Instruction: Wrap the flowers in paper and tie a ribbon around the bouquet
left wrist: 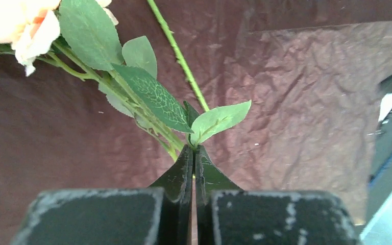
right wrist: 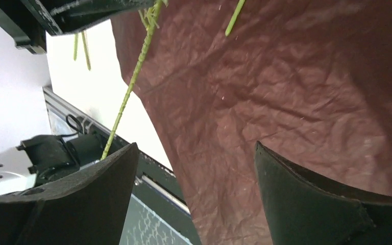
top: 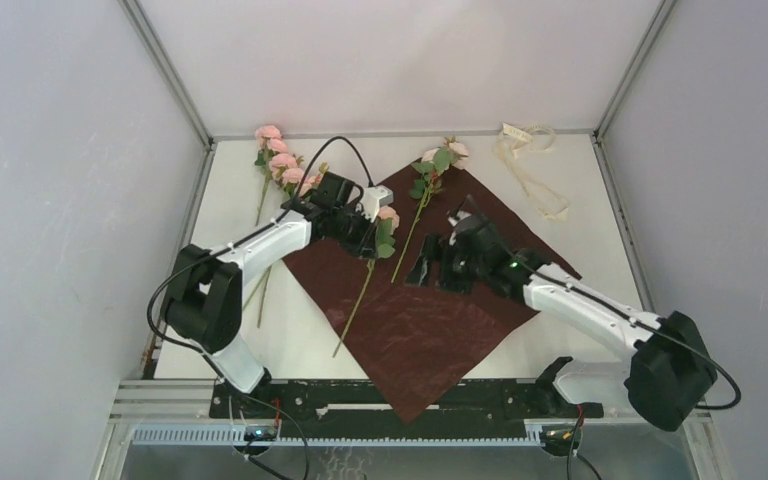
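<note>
The dark red paper (top: 430,310) lies flat as a diamond in the middle of the table. My left gripper (top: 368,236) is shut on a flower (top: 387,216) just below its leaves (left wrist: 153,97), over the paper's left part. The pink bloom (left wrist: 15,25) points away and the stalk (top: 353,310) trails toward the near left. A second flower (top: 422,195) lies on the paper's far corner. Several more flowers (top: 278,158) lie on the table at the far left. My right gripper (top: 432,262) hovers open over the paper (right wrist: 286,92) with nothing between its fingers. The cream ribbon (top: 528,165) lies at the far right.
White walls with metal corner posts enclose the table on three sides. The paper's near corner (top: 410,405) overhangs the black rail at the front edge. My left gripper's body (right wrist: 81,15) shows close above the held stalk (right wrist: 127,97) in the right wrist view.
</note>
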Motion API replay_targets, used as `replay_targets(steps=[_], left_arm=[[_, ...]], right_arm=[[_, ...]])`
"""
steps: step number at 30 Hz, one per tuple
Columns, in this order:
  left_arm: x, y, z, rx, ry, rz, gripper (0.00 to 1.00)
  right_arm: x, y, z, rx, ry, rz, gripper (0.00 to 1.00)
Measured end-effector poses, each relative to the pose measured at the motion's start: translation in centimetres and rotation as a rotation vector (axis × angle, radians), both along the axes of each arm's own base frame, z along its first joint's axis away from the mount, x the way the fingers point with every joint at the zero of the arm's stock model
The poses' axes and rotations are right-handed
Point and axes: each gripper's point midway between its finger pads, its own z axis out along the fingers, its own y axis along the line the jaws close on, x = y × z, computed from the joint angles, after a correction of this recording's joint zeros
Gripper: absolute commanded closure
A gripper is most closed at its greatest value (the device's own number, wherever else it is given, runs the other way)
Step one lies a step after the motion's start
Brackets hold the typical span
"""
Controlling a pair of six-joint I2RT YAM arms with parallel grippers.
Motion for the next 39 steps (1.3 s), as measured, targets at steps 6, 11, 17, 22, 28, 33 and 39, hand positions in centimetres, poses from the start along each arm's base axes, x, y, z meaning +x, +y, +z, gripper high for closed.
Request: replay_targets(steps=[6,11,17,22,28,33,39], left_arm=[[-1.7,-1.5,-1.3,-0.108,0.155,0.092,1.0],[-2.1,-2.3,-1.9,-0.178,0.214,0.157,1.0],[-1.9,-2.8,-1.8,-0.216,0.237,0.19,1.0],[-1.9,-2.9,-1.7,-0.224,0.246,0.202,1.0],[-2.2,-2.3,-1.6,-0.207,0.254,0.177,0.42],[-0.7,0.8,2.1,-0.187,0.228,0.18,0.16],[4.6,11.0,10.3,-0.223,-0.032,0.384,0.11]], right_arm=[[-1.9,3.9,-2.4,0.03,0.028,0.004,0.08],[-1.0,7.6,-4.8,0.075,0.052,-0.003,0.11],[-0.4,9.4,-8.5,0.087,0.113,-0.023,0.29],[-0.6,10.7,-10.9,0.103,0.156,0.006,0.89],[-0.9,11.1,-11.0,0.095,0.161,0.056,1.0],[1.0,10.5,-7.2,0.097,0.058,0.1,1.0],[7.2,6.7,1.1,0.164,-0.162,-0.003,1.0]])
